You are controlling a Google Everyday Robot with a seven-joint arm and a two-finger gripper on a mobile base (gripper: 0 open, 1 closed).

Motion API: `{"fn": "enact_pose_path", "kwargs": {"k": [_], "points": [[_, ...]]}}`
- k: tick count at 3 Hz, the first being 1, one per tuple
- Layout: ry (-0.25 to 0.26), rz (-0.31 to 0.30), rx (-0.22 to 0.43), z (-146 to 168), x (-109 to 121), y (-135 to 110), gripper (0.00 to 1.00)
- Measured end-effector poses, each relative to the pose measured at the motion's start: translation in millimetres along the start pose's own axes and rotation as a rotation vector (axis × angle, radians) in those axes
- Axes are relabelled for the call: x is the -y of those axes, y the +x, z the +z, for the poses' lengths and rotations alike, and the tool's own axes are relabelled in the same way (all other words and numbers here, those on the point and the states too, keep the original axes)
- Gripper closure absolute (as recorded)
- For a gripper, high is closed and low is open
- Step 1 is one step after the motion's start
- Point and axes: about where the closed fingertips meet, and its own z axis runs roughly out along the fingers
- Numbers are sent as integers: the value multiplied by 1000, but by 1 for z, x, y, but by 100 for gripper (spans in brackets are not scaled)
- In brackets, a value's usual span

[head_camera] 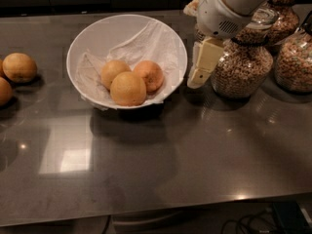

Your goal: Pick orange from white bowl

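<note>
The gripper [197,74] hangs off the end of the white arm [229,6] just right of the white bowl [107,35], outside its rim and at about rim level, pointing down toward the counter. It has hold of nothing, and it is open. The dark counter [170,155] runs under everything. The bowl sits on it toward the back, lined with crumpled white paper [151,40]. Right of the bowl, behind the gripper, stand glass jars [242,65] of cereal, one of them close enough to crowd an approach from that side. Well left of the bowl, three loose fruits [19,67] lie on the counter at the edge of view. Inside the bowl are three fruits in a cluster: the orange [149,75], redder than the rest, lies on the right, nearest the gripper, touching two paler oranges [128,88] to its left and front. As for progress, the task looks barely begun: the orange is in the bowl, untouched. What remains is likely to bring the gripper over the rim, lower it onto the orange, close, and lift it clear.
</note>
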Motion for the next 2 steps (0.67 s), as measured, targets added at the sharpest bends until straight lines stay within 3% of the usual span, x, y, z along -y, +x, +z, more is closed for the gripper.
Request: {"fn": "enact_pose_path", "kwargs": {"k": [1, 2], "points": [[0, -7, 30, 14, 6, -7, 0], [-26, -7, 47, 36, 10, -11, 19]]}}
